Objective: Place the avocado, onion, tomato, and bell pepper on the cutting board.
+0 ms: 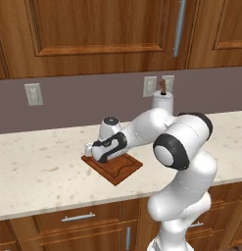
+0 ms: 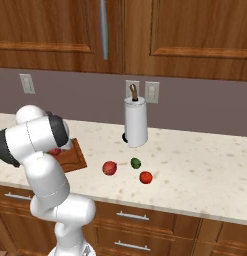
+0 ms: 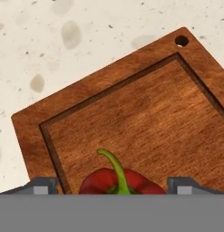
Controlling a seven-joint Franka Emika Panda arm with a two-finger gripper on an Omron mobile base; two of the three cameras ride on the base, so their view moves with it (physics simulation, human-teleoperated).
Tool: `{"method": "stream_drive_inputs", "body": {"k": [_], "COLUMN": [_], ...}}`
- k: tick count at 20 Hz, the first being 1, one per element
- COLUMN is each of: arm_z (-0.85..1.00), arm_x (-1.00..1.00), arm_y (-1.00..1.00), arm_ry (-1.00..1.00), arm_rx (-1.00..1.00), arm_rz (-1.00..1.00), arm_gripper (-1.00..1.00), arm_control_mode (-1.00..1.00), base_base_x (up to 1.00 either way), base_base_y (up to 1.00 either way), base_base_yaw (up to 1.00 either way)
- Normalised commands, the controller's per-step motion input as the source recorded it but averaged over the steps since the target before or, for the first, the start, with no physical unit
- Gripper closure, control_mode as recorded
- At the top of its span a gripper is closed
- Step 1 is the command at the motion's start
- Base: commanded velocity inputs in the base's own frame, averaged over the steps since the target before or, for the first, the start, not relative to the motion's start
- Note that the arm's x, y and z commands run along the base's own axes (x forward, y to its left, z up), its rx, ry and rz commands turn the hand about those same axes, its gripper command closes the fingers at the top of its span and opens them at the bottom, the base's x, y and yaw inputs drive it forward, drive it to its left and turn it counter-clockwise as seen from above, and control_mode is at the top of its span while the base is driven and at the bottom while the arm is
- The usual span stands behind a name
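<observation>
From my seat, the hand view shows one grey fingertip (image 3: 41, 186) low on the left and its partner low on the right, standing wide apart either side of the bell pepper (image 3: 118, 182). There is clear wood between each tip and the dark red skin, so I read the gripper (image 3: 117, 186) as spread open with nothing in its grasp. The pepper sits on the cutting board (image 3: 145, 118), inside the rim groove, its curved green stem pointing up the picture (only its upper part shows above the bottom band).

In the left base view the gripper (image 1: 89, 149) hangs low over the far-left part of the board (image 1: 123, 168), which lies at an angle on the pale speckled counter (image 1: 39, 166).

The right base view puts the other produce well to the right of the board (image 2: 75, 157), all on the bare counter: a duller red lump (image 2: 109, 168), which I take for the onion, the small dark green avocado (image 2: 136, 162) just beside it, and the glossy orange-red tomato (image 2: 145, 177) nearest the front edge. A paper towel roll (image 2: 135, 121) stands upright behind them, by the wall.
</observation>
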Motion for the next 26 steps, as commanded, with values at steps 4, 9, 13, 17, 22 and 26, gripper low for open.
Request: {"method": "stream_drive_inputs", "body": {"k": [4,9,13,17,22,26], "arm_z": [0.0,0.31,0.52,0.61,0.66,0.65], "arm_x": [0.0,-0.1,-0.1,-0.34,-0.75,-0.98], "arm_y": [0.0,-0.01,0.0,-0.09,-0.34,-0.66], "arm_ry": [0.0,-0.12,-0.15,-0.14,-0.1,-0.06], "arm_rx": [0.0,0.0,0.0,0.0,0.0,0.0], "arm_rz": [0.0,0.0,0.0,0.0,0.0,0.0], "arm_gripper": [-1.0,-1.0,-1.0,-1.0,-1.0,-1.0], "arm_control_mode": [-1.0,-1.0,-1.0,-1.0,-1.0,-1.0], "base_base_x": [0.0,0.0,0.0,0.0,0.0,0.0], "base_base_y": [0.0,0.0,0.0,0.0,0.0,0.0], "base_base_yaw": [0.0,0.0,0.0,0.0,0.0,0.0]}}
